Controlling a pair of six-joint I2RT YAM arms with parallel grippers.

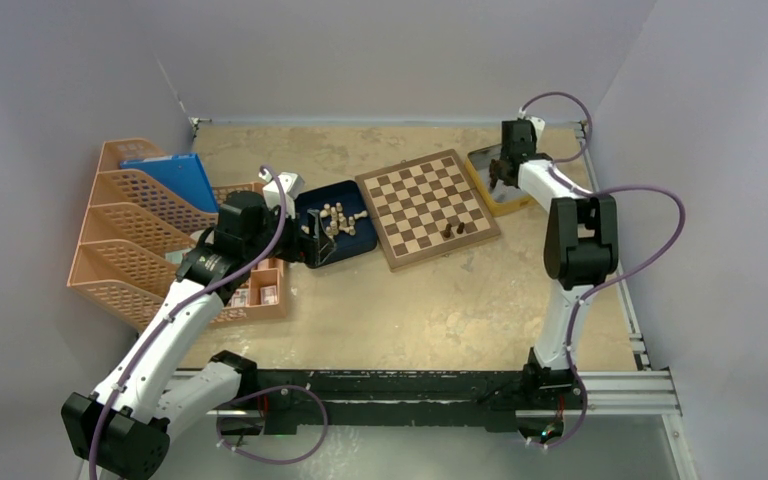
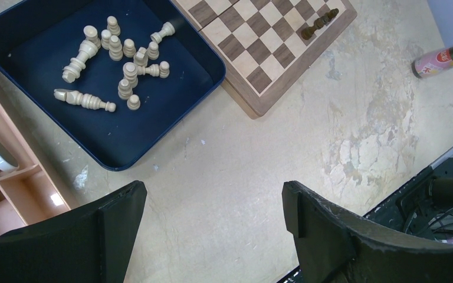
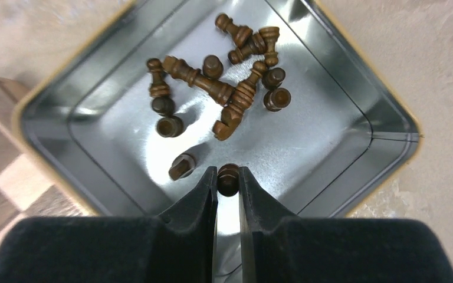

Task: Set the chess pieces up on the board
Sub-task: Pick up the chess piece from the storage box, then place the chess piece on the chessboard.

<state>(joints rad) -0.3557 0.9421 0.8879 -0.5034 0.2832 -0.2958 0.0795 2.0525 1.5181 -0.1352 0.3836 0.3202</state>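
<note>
1. Now, the left pincer (image 2: 212, 203) hangs wide open and empty over bare tabletop (image 2: 259, 165), just short of the dark blue rectangular tray (image 2: 47, 127) holding pale cream wooden chessmen (image 2: 127, 71).
2. Mid-scene, the square checked wooden board (image 1: 410, 200) carries only two dark brown chessmen (image 1: 452, 229), near its right-hand near edge.
3. Further right, the silver metal tin (image 3: 330, 135) sits just beside the board's right side and holds the loose dark pieces (image 3: 218, 88).
4. Inside it, the right pincer (image 3: 228, 174) is clamped on one dark pawn-like piece (image 3: 228, 181), seen end-on and apparently upright.
5. The board's squares lie leftward of this pincer, and the right arm is clearly nearer.
</note>
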